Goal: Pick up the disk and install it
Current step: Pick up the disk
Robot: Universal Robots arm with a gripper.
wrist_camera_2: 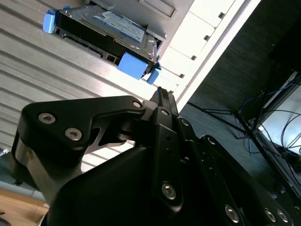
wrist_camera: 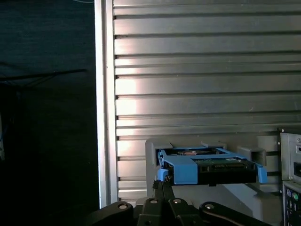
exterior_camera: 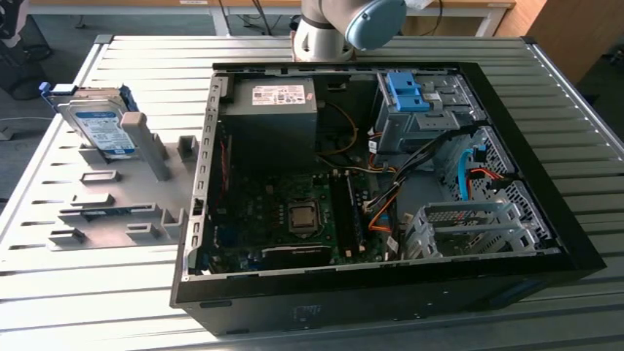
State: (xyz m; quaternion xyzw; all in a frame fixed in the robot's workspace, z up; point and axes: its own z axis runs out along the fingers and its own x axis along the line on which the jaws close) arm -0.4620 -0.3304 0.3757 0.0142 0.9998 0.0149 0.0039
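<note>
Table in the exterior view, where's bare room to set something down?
Bare table at the exterior view's lower left, bordered by the fixture plate and the case. Another strip lies beyond the disk. Inside the case, cables and cages crowd.

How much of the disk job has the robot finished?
Nothing looks done yet. The disk stands in the grey holder on the table, outside the open computer case. In hand: nothing. The gripper is shut and empty, apart from the disk, with the disk ahead of it in both wrist views. Left: picking up the disk and installing it.
</note>
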